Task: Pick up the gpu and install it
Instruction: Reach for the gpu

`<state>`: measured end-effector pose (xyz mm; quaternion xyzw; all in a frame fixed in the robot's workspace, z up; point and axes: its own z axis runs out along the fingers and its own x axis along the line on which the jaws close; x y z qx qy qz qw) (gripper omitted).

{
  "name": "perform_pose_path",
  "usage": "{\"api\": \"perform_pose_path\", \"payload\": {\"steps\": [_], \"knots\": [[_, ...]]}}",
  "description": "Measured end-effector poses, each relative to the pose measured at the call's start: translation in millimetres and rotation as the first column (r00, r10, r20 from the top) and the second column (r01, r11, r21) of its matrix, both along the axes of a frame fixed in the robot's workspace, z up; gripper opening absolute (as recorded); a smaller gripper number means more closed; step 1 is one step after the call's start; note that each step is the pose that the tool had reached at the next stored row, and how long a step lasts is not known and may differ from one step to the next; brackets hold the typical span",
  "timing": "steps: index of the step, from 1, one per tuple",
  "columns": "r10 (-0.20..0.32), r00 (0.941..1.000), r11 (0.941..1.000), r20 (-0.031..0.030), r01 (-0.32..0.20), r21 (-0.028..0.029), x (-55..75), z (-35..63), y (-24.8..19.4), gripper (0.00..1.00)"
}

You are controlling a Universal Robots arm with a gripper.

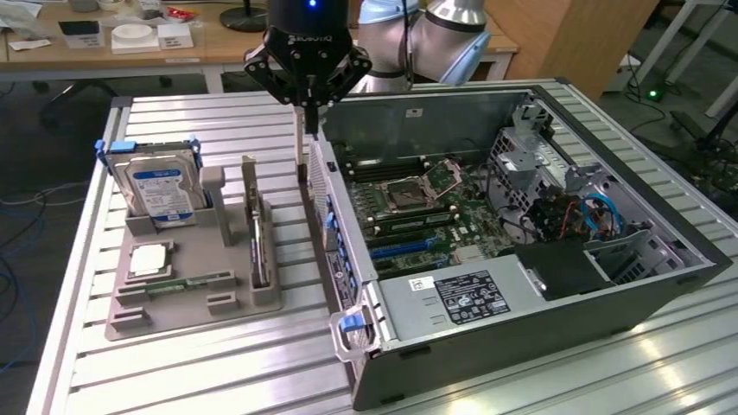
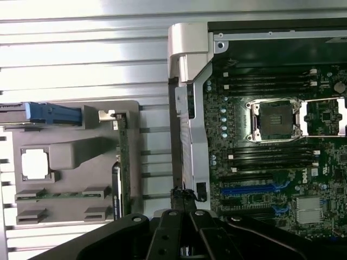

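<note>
Robotics lab or test workshop, indoors.
Robot arm [image 1: 444, 30] stands at a ribbed metal table [image 1: 231, 372]. On the table, an open computer case [image 1: 554, 337] lies on its side with the board exposed, and a grey parts holder [image 1: 127, 320] sits beside it (hard drive, chip and cards slotted in). Behind are a wooden desk [image 1: 219, 47] cluttered with small boxes, a black stand base [image 1: 244, 17] and a wooden cabinet [image 1: 576, 43]. Loose cables [image 1: 14, 203] trail on the dark floor.

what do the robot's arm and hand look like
The hand is black, with white lettering on its body, a blue light above and long slim fingers. The arm is silver-grey tubing with pale blue joint caps.
</note>
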<state>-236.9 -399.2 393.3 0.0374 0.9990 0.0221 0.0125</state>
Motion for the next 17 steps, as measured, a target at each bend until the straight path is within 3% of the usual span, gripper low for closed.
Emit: {"api": "perform_pose_path", "payload": {"steps": [17], "knots": [[0.000, 1.0000, 1.0000, 0.0001, 0.000, 0.0001, -29.9, 0.0, 0.0, 0.11]]}}
